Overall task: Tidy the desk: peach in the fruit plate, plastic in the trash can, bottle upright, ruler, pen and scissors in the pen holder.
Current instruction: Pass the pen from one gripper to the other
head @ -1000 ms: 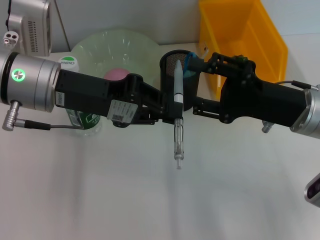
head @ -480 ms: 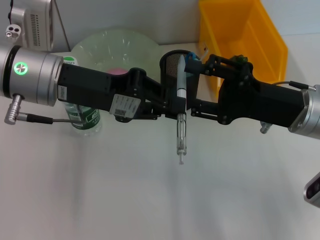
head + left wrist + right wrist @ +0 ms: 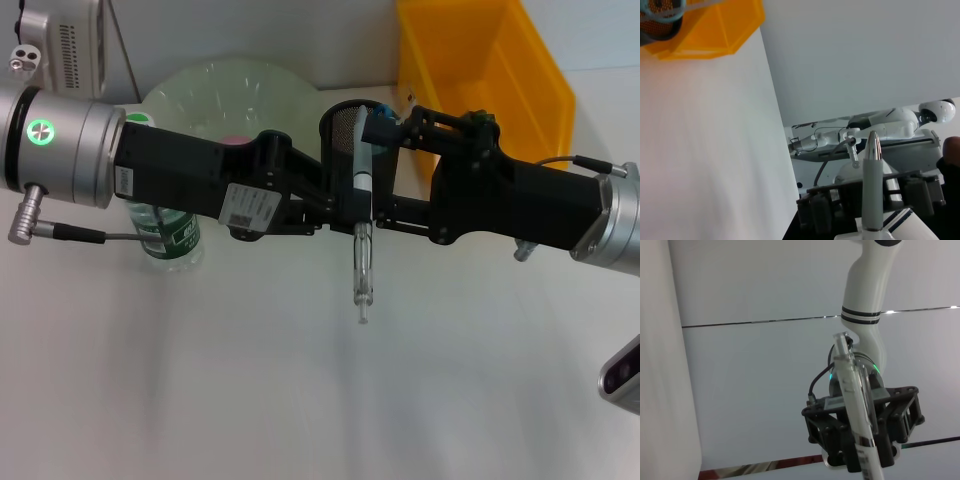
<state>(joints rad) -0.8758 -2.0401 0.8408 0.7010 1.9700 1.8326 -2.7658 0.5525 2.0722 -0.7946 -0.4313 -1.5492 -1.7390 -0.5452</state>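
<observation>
— So where is the pen point(image 3: 360, 215)?
— In the middle of the head view, held off the white desk point(image 3: 300, 400) between the two arms. It runs roughly twelve to six o'clock, its grey capped end overlapping the black mesh pen holder point(image 3: 345, 122) and its clear barrel pointing down toward six.

— Which gripper has it?
— The left one. The left gripper point(image 3: 340, 205) reaches in from nine o'clock and the right gripper point(image 3: 385, 210) from three o'clock, but only the left one's jaws are closed in narrowly around the pen's middle. The right one's jaws are open.

— Do the wrist cameras add anything?
— The left wrist view shows the pen's grey tip standing up close to the lens, with the opposite gripper behind it. The right wrist view shows the clear barrel in front of the left gripper.

— And the rest of the desk?
— The pink peach point(image 3: 232, 142) lies in the pale green fruit plate point(image 3: 230, 95) at eleven o'clock. The green-labelled bottle point(image 3: 165, 235) stands upright at nine o'clock, partly behind the left arm. The yellow trash can point(image 3: 490, 70) sits at one o'clock, just beside the pen holder, where something blue point(image 3: 375, 130) shows at the rim.
</observation>
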